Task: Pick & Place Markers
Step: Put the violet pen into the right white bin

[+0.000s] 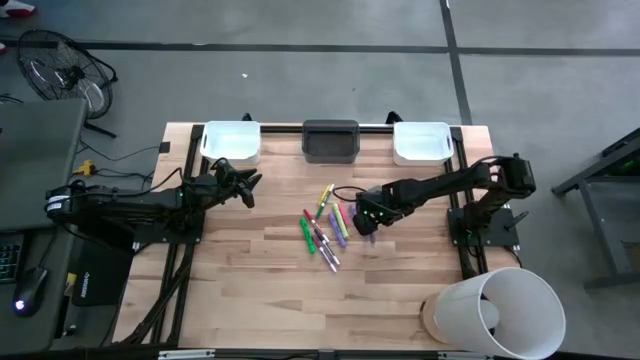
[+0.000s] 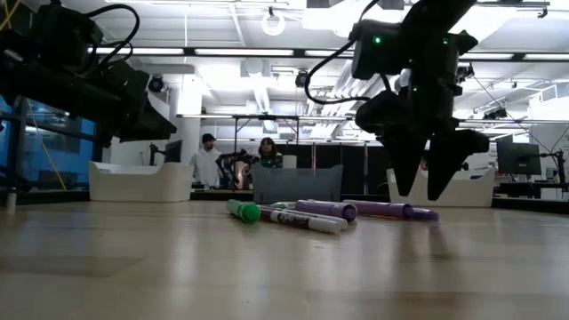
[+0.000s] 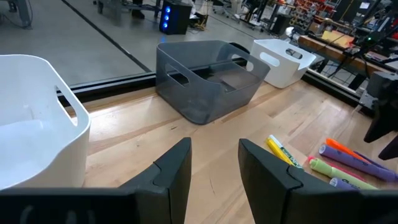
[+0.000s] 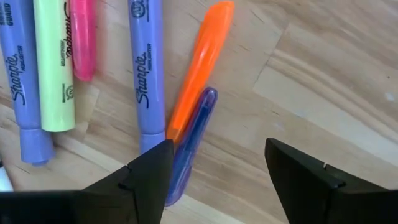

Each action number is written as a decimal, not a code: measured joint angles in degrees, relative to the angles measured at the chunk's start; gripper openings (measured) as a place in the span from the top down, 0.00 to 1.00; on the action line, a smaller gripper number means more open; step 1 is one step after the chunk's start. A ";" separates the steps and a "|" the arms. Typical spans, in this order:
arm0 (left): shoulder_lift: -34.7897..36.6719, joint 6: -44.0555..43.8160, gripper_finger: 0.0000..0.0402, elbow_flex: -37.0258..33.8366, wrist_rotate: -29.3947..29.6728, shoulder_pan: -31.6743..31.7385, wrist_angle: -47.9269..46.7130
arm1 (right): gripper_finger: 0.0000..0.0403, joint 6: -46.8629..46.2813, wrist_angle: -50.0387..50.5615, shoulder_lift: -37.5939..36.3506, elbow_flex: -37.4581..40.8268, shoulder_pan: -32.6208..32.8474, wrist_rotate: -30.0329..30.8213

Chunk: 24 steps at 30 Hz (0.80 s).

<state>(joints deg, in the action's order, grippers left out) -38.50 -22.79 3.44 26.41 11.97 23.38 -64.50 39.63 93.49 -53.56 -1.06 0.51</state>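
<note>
Several markers (image 1: 325, 225) in green, purple, yellow-green, pink and orange lie flat in a loose cluster on the wooden table's middle. My right gripper (image 1: 365, 216) hangs over the cluster's right edge, pointing down and open. Its fingertips (image 2: 411, 182) stand a little above the table. Below it lie an orange marker (image 4: 202, 62), a thin purple marker (image 4: 191, 146) and a purple highlighter (image 4: 148, 68); it touches none of them. My left gripper (image 1: 246, 187) waits at the far left, open (image 3: 214, 163), near a white bin.
Three bins stand along the far edge: white (image 1: 232, 142), dark grey (image 1: 330, 140) and white (image 1: 421, 142). A large white cylinder (image 1: 495, 312) lies at the near right corner. Bare wood shows on the near half of the table (image 1: 270, 300). People stand in the room behind.
</note>
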 joint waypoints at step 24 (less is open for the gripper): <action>0.01 0.00 0.67 -0.01 -0.01 0.00 -0.91 | 0.40 -2.12 1.61 6.43 -0.24 2.08 0.34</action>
<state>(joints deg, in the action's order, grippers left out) -38.49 -22.79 3.43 26.41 11.97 22.47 -66.62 41.23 99.92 -53.80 1.02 0.86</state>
